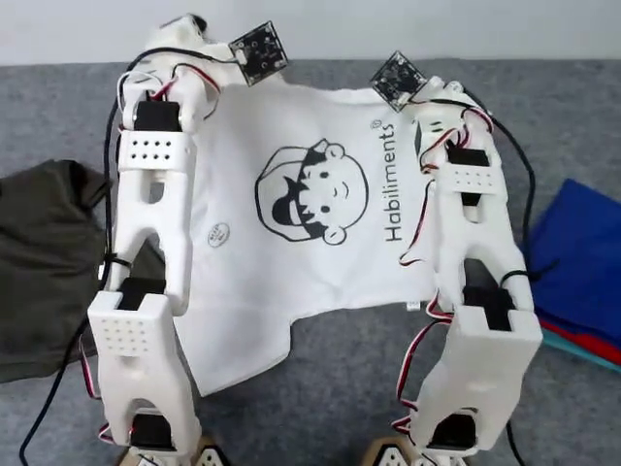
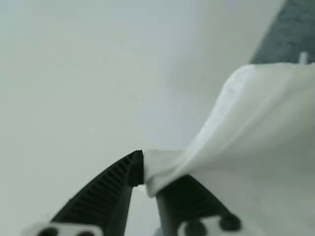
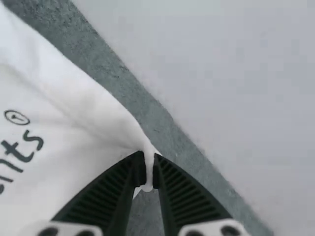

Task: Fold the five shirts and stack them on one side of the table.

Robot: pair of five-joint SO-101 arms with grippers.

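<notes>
A white shirt (image 1: 291,233) with a cartoon face print lies spread face up on the grey table, between the two arms. My left gripper (image 2: 143,172) is shut on a far corner of the white shirt (image 2: 256,128), which bunches up from the pinch. My right gripper (image 3: 146,169) is shut on the other far corner of the white shirt (image 3: 64,147), close to the table's far edge. In the high view the left arm's wrist (image 1: 160,107) is at the shirt's far left, the right arm's wrist (image 1: 441,107) at its far right.
A dark olive shirt (image 1: 44,262) lies crumpled at the left side of the table. Blue and red shirts (image 1: 577,272) are piled at the right edge. A pale wall (image 3: 236,64) rises just behind the table's far edge.
</notes>
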